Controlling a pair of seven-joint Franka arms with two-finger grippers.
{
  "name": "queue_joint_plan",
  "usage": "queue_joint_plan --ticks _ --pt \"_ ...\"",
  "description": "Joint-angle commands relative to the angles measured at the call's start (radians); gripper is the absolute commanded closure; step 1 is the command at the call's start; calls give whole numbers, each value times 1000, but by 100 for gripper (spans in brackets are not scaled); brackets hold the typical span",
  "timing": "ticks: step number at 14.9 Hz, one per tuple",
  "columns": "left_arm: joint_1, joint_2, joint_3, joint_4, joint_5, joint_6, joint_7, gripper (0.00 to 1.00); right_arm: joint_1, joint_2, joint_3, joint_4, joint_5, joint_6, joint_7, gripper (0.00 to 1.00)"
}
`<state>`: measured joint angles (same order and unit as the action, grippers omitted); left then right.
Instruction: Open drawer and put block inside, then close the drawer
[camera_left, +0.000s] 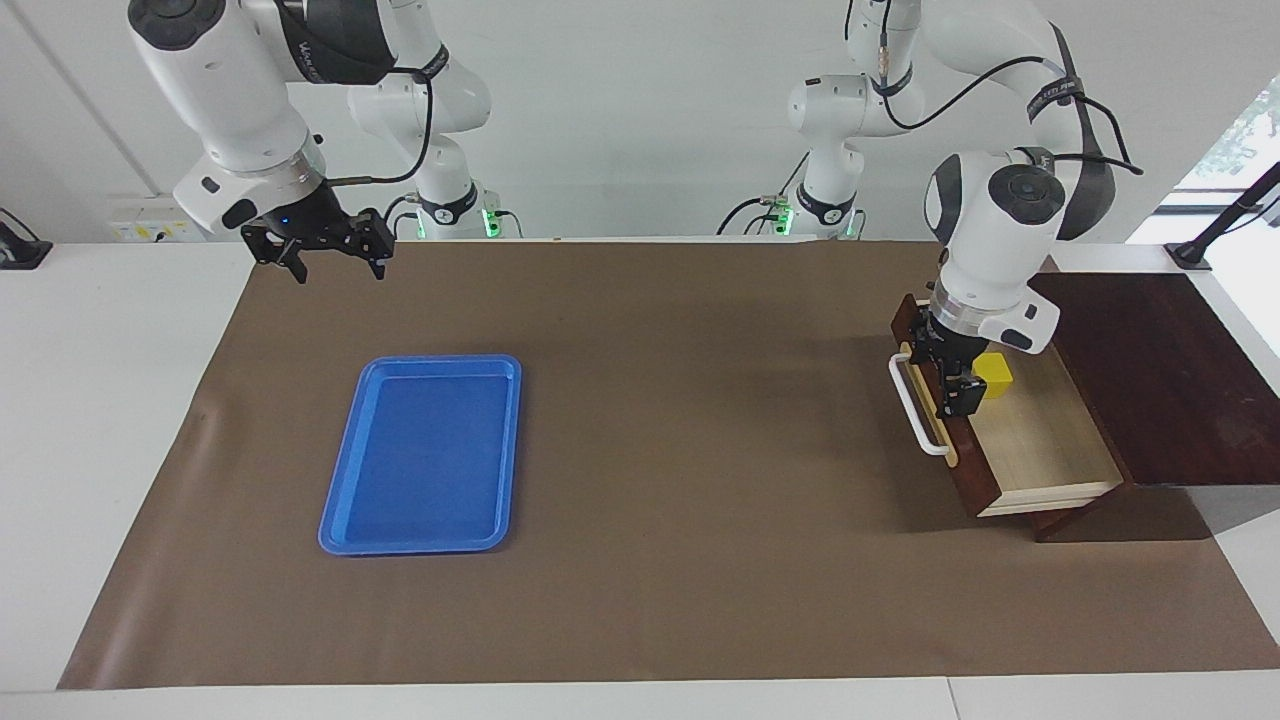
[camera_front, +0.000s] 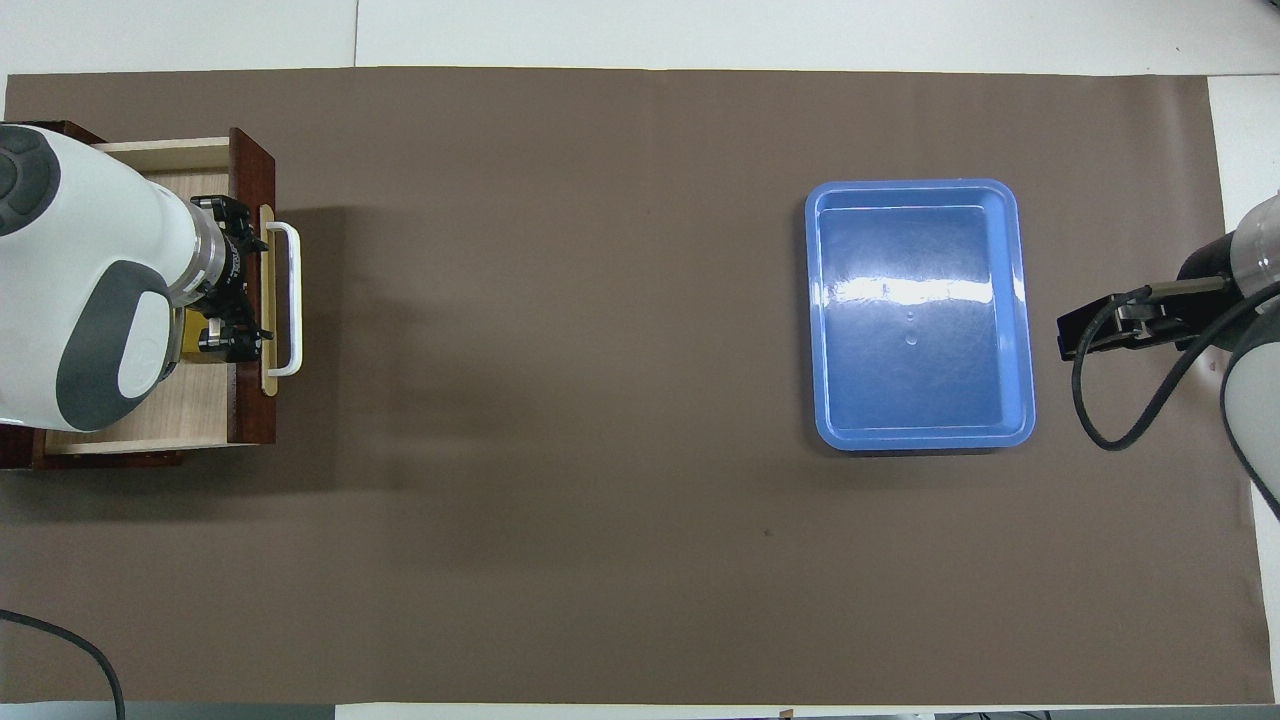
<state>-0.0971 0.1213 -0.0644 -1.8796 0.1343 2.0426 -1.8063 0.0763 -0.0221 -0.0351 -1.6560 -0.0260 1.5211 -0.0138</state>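
Note:
The dark reddish-brown drawer (camera_left: 1040, 440) stands pulled out at the left arm's end of the table, with its white bar handle (camera_left: 915, 405) toward the table's middle. The yellow block (camera_left: 994, 375) lies on the pale floor inside it, close to the front panel. My left gripper (camera_left: 952, 388) hangs open over the drawer's front panel, right beside the block and holding nothing. In the overhead view the left gripper (camera_front: 235, 277) covers most of the block (camera_front: 192, 345) and part of the drawer (camera_front: 250, 420). My right gripper (camera_left: 338, 262) waits open and raised.
A flat blue tray (camera_left: 425, 455) lies on the brown mat toward the right arm's end and also shows in the overhead view (camera_front: 920, 435). The dark cabinet top (camera_left: 1160, 380) is at the table's edge beside the drawer. The right gripper (camera_front: 1085, 335) shows beside the tray.

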Motion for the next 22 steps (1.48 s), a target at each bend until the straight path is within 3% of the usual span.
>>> queue_joint_plan --ticks 1,22 --pt "36 6 8 10 45 18 33 0 -15 -13 8 -11 3 -13 -26 0" --pt "281 0 8 5 47 22 239 0 -13 -13 8 -11 3 -13 -25 0"
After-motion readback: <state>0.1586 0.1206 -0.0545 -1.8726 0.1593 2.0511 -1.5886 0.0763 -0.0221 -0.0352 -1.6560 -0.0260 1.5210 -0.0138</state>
